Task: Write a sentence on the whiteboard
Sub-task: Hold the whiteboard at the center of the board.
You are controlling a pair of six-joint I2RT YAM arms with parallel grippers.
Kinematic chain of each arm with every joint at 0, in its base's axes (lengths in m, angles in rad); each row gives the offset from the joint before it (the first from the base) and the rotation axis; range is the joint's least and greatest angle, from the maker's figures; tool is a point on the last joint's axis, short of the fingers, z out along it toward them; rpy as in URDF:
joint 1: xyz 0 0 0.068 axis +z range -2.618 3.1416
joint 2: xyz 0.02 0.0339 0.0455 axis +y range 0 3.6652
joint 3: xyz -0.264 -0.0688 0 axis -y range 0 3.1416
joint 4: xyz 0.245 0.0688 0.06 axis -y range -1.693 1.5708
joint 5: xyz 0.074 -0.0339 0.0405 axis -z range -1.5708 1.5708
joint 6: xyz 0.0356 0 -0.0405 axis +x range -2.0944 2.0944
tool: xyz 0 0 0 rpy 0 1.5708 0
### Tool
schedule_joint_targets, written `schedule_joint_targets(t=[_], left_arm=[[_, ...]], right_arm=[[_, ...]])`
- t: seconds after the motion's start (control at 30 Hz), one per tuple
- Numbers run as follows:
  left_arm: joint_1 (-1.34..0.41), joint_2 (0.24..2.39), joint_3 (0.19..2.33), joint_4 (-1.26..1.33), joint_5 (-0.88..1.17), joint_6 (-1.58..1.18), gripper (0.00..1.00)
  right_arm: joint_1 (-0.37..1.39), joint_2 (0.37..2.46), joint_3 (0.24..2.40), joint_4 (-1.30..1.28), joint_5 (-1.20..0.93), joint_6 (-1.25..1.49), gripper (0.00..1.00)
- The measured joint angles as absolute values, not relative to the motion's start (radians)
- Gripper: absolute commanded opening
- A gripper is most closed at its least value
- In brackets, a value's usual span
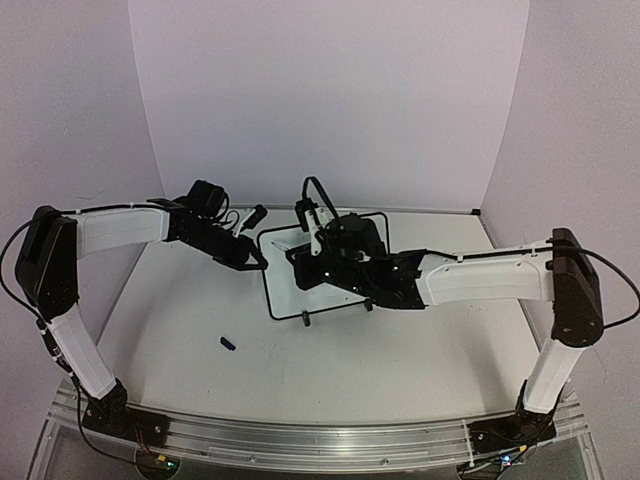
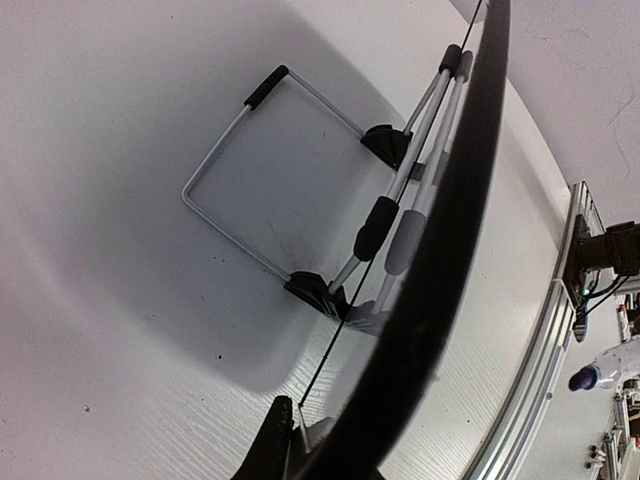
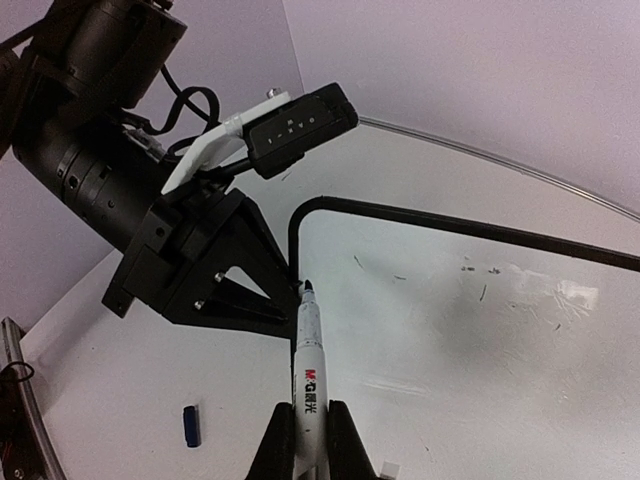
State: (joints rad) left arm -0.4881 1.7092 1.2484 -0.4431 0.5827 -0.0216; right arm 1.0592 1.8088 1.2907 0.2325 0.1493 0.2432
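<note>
- Looking down from above, you find the whiteboard (image 1: 288, 292) mid-table, the left gripper (image 1: 255, 258) on its left edge and the right gripper (image 1: 318, 252) over its face.
- Left wrist: the board's black frame (image 2: 450, 250) crosses your fingers, which look clamped on it.
- Right wrist: your fingers are closed on the marker (image 3: 308, 370). Its long axis points away, with the tip by the top-left corner. Blank board stretches rightward, so your stroke should run that way.

The whiteboard (image 3: 470, 340) is white with a thin black frame and a few faint dark flecks, the marker (image 3: 308, 375) is white with a dark tip and red-and-black lettering, the cap-like piece (image 3: 192, 425) is dark blue, and the table (image 1: 400, 350) is white.
</note>
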Motion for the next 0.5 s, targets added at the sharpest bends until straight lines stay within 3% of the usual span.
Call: schedule_joint_targets(t=[0.2, 0.5], left_arm=[[-0.488, 1.709, 1.248, -0.445, 0.599, -0.003, 0.0], [-0.488, 1.709, 1.248, -0.445, 0.609, 0.031, 0.0]], right_arm=[[1.059, 1.843, 1.317, 0.236, 0.17, 0.243, 0.0], [1.059, 1.852, 1.32, 0.232, 0.174, 0.24, 0.0]])
